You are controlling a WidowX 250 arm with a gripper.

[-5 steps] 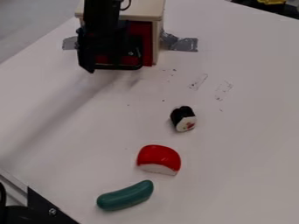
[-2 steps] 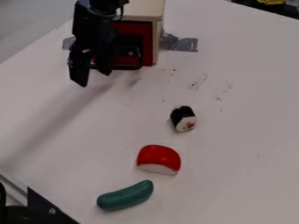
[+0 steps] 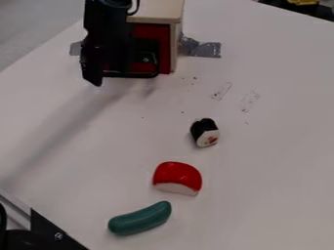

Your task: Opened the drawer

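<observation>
Toward eleven o'clock on the white table [image 3: 261,161]: one pale cabinet [image 3: 155,10], its red drawer [image 3: 161,38] facing the room, black handle [image 3: 142,75] low on the front. Near ten-thirty, one black gripper [image 3: 96,77], hanging by the handle; whether released or clenched, I cannot tell. At six o'clock, one red-and-white toy piece [image 3: 177,175]; between six and seven, one green toy [image 3: 140,218].

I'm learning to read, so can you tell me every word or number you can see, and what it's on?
There are none to read.
The red-fronted cream box, black-and-white sushi toy, rounded red-and-white toy and long green toy show no letters or numbers.
The dark scuffs on the white tabletop make no words.
</observation>
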